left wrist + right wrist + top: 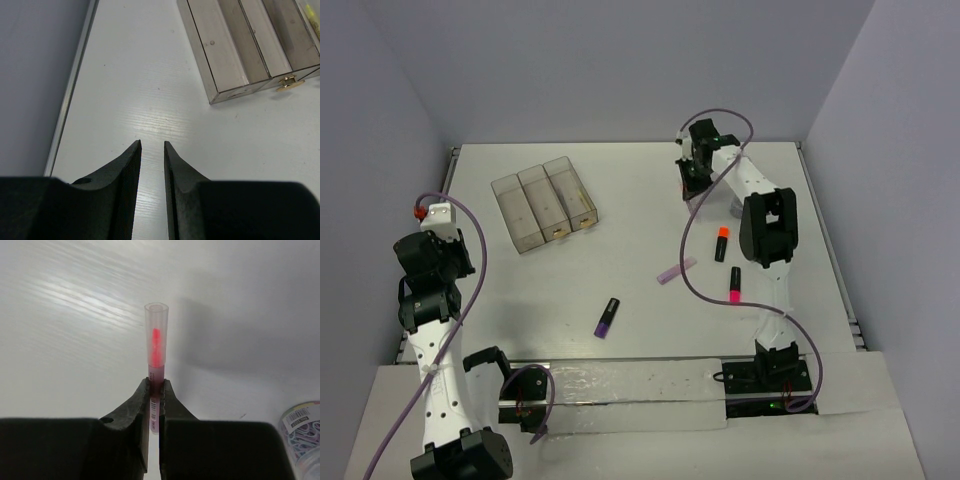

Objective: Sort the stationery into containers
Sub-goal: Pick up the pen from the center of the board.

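**Just right of the desk's centre:** the right arm's fingers are clamped on a marker with a clear cap over a pink-red tip. Its long axis runs straight out ahead of them, cap end outward. The containers stand in a row at the far left, well apart from it, so the carry looks set to run leftward across the desk. The left arm's fingers, narrowly parted and holding nothing, hover nearer the containers, which lie ahead and to their right.
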Available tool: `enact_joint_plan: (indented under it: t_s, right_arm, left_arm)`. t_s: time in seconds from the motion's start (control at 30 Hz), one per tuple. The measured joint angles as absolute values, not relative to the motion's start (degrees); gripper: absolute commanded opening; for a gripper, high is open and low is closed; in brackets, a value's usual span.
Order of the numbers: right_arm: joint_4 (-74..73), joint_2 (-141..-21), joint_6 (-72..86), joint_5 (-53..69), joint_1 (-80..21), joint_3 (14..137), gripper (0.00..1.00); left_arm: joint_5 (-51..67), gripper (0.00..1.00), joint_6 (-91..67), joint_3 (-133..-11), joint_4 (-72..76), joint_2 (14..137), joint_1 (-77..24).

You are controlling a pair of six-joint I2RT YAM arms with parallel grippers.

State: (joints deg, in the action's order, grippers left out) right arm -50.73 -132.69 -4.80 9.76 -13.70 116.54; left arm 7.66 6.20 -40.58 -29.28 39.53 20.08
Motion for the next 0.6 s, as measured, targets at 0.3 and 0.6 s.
enact_joint_plan:
  t_s: [0.3,0.6]
  right_arm:
    - [-34.87,-122.76,3.69,22.68,-21.7,119.61,0.0]
    - [-14.27,-136.7,16.21,34.8,-35.96,142.06,0.0]
  left_arm:
    - [7.67,0.32,6.2,-40.58,-29.28,39.53,20.1]
    - [7.7,0.32,6.22,-40.58,-29.27,39.44,20.1]
